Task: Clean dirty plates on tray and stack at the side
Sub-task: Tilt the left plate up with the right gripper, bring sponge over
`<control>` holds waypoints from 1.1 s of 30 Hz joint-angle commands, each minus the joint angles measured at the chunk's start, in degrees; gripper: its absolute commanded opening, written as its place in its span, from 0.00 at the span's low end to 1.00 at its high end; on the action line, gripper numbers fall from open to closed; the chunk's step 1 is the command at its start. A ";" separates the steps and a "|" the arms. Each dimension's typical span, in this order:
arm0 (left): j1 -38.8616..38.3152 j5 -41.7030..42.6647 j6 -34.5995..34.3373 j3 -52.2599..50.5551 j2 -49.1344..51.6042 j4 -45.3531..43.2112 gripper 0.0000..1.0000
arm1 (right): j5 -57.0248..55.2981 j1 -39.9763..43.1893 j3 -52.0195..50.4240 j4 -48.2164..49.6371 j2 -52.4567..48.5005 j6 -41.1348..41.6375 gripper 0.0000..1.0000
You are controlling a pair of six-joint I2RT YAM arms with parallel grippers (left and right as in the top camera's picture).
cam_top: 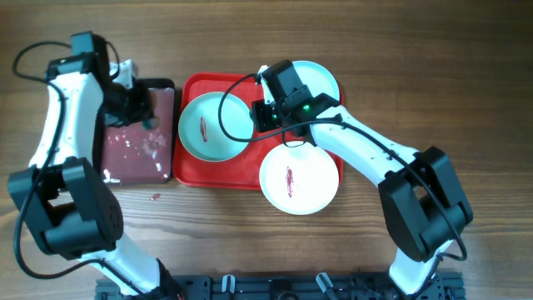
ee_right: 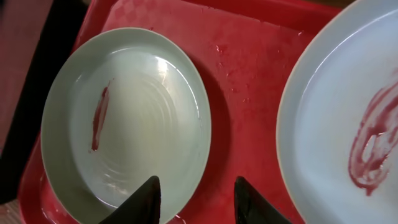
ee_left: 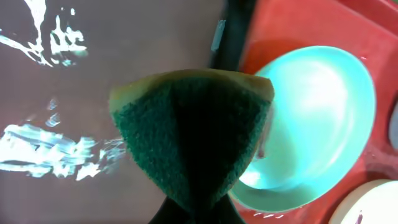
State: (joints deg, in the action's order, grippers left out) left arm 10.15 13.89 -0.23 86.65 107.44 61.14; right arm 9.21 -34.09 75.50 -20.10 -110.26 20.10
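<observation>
The red tray [cam_top: 218, 173] lies mid-table. One plate [cam_top: 208, 127] with a red smear sits on its left half. A second smeared plate [cam_top: 300, 179] lies over the tray's front right corner. A third plate [cam_top: 323, 79] at the back right is partly hidden by my right arm. My left gripper [cam_top: 143, 112] is shut on a green sponge [ee_left: 193, 130] above the maroon tray [cam_top: 137, 158], next to the left plate [ee_left: 317, 118]. My right gripper [ee_right: 196, 183] is open and empty, straddling the right rim of the left plate [ee_right: 124, 118]. The second plate [ee_right: 342, 112] is to its right.
The maroon tray [ee_left: 93, 93] has white glints of light on it and a black rim. A small red spot [cam_top: 154, 197] marks the wooden table in front of it. The red tray's floor [ee_right: 242, 81] is wet between the plates.
</observation>
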 commanded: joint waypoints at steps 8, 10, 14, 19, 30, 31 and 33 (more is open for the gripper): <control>-2.16 1.05 1.53 0.63 -0.61 -2.67 0.04 | 5.66 0.07 -0.26 2.78 -6.62 7.10 0.39; -2.16 1.05 1.51 0.63 -0.61 -3.15 0.04 | 5.66 0.07 -0.26 3.19 -7.61 7.76 0.38; -2.16 1.05 1.51 0.63 -0.61 -3.54 0.04 | 5.99 0.09 -0.26 4.28 -10.01 10.16 0.33; -2.16 1.07 1.51 0.63 -0.61 -3.50 0.04 | 6.12 0.09 -0.24 4.52 -10.21 10.12 0.27; -8.15 1.11 1.29 0.63 -0.61 -3.52 0.04 | 3.32 0.09 -0.24 4.66 -10.29 13.33 0.04; -10.32 1.07 1.31 0.57 -0.50 -3.72 0.04 | 3.52 0.09 -0.24 4.24 -10.29 13.33 0.04; -11.93 1.07 1.29 0.11 -0.04 -4.37 0.04 | 4.00 0.09 -0.20 3.98 -10.29 13.33 0.04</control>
State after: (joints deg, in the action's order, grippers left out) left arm 1.54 14.04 0.16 86.65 107.44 57.67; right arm 13.67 -34.09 75.37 -15.57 -119.17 32.95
